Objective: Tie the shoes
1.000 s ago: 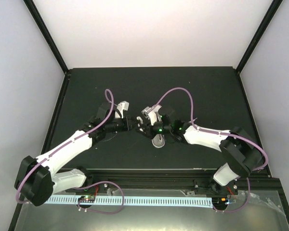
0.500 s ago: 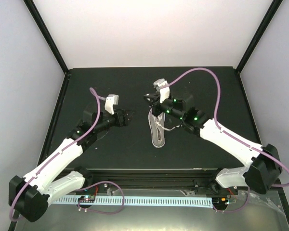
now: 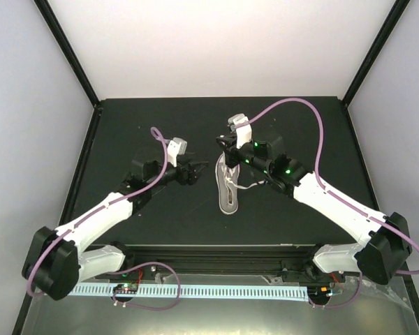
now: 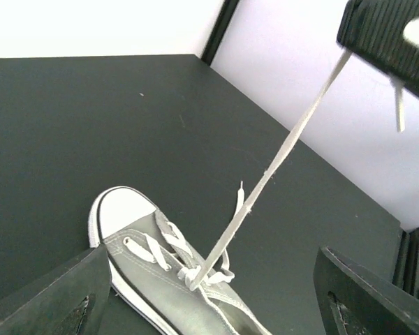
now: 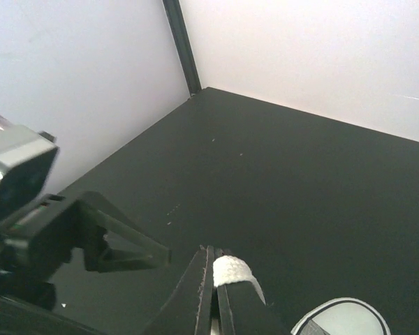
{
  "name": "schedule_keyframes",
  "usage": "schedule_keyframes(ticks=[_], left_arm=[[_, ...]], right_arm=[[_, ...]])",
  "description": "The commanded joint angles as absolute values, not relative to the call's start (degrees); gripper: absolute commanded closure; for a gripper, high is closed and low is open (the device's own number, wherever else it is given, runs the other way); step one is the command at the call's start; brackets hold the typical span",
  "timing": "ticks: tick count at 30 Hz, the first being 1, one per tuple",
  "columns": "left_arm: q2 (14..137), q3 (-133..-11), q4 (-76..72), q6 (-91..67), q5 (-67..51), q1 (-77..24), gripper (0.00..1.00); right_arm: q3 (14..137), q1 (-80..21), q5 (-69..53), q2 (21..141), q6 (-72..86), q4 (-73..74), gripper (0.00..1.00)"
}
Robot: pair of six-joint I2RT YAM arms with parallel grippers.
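The grey sneaker (image 3: 228, 190) with white sole lies mid-table, toe toward the back. In the left wrist view the shoe (image 4: 150, 269) sits between my open left gripper (image 4: 213, 269), and a white lace (image 4: 279, 164) runs taut from the eyelets up to the right gripper (image 4: 387, 35). My right gripper (image 5: 215, 264) is shut on the lace end (image 5: 230, 269), above the toe cap (image 5: 343, 317). From above, the left gripper (image 3: 195, 169) is just left of the shoe and the right gripper (image 3: 224, 143) is behind its toe.
A loose lace (image 3: 249, 185) trails on the dark mat to the right of the shoe. Black frame posts (image 3: 68, 52) and white walls enclose the table (image 3: 300, 125). A purple cable (image 3: 293, 105) loops over the right arm.
My left gripper opened, drew away left, then came back beside the shoe. The right gripper shut on the lace and pulled it up and toward the back.
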State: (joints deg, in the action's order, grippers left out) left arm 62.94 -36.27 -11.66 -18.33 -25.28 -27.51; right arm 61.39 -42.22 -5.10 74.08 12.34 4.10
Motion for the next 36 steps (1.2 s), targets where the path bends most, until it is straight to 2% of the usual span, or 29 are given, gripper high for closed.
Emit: schedule_keyframes(ticks=[1, 15, 18, 22, 28, 29, 36], left_arm=[[67.11, -35.89, -25.04, -16.08, -32.16, -28.59, 0.19], [83.00, -39.67, -41.86, -16.77, -29.85, -34.78, 0.34], [85.28, -41.22, -42.08, -16.46, -28.35, -35.72, 0.41], [88.14, -42.81, -42.55, -17.30, -27.38, -35.87, 0.56], [88.37, -43.21, -43.04, -19.42, -27.95, -36.09, 0.95], [87.96, -43.02, -42.56, -19.69, -27.64, -36.07, 0.98], [87.69, -43.40, -35.43, -20.87, -28.04, -36.04, 0.98]], right_arm=[[62.00, -41.95, -7.06, 73.00, 13.70, 2.13, 0.98], [59.29, -41.99, -5.73, 70.77, 16.90, 1.18, 0.99], [58.96, -42.00, -5.26, 70.52, 16.96, 1.48, 0.99], [58.18, -42.00, -4.87, 69.77, 17.38, 1.26, 0.98], [56.77, -41.56, -1.36, 69.05, 19.11, 1.80, 0.98], [56.58, -40.67, -1.41, 69.33, 20.66, 1.88, 0.98], [59.18, -29.03, -11.55, 79.57, 30.92, 4.62, 0.89]])
